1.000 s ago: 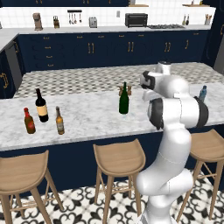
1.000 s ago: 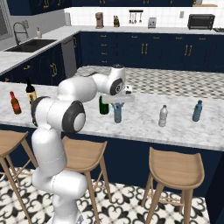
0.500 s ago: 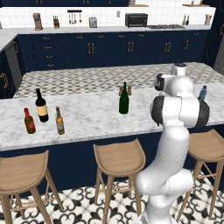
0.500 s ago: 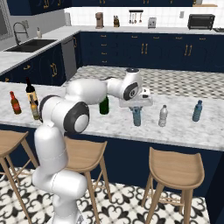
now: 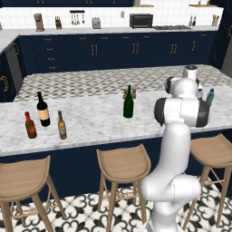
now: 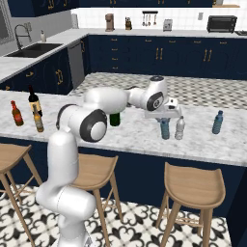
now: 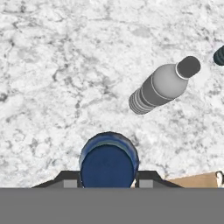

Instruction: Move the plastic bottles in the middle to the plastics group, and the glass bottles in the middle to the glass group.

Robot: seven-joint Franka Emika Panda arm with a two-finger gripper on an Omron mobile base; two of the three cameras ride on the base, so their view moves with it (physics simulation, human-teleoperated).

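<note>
Blue-grey bottle clamped upright between part-closed jaws of gripper, gripped near cap for carrying; bottle held just beside grey bottle, blue bottle farther along; placement into plastics group judged imminent; counter contact unclear

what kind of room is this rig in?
A rendered home kitchen, by the look of it: a marble island counter with wooden bar stools along it, navy cabinets behind, a sink with a tap and a toaster oven on the back counter.
</note>
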